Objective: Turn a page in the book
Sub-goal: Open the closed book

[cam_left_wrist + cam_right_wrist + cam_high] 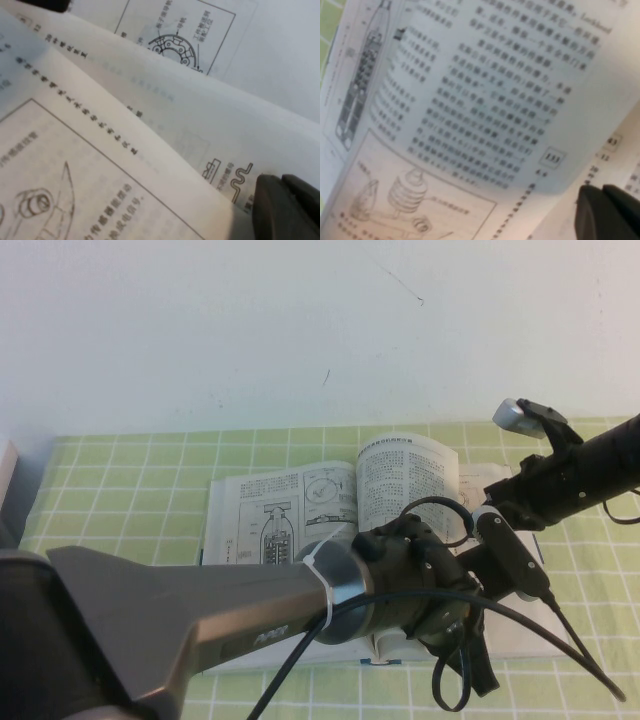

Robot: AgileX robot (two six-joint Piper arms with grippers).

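High view: open book (290, 505) lying on the green-checked tabletop (130, 460), page (405, 475) raised and curved over its right half. Left claw (455, 640) low over the near edge, right claw (515, 570) beside it; grip of both impossible to tell.

Left wrist view: pages close up, dark fingertip (285, 207) touching paper.

Right wrist view: lifted page (485, 100) arching, text above boxed drawings.

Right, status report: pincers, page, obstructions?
Left pincer over the book, near side; right pincer beside the page. Page lifted, bowed, not yet over. Left arm hangs across the spread.
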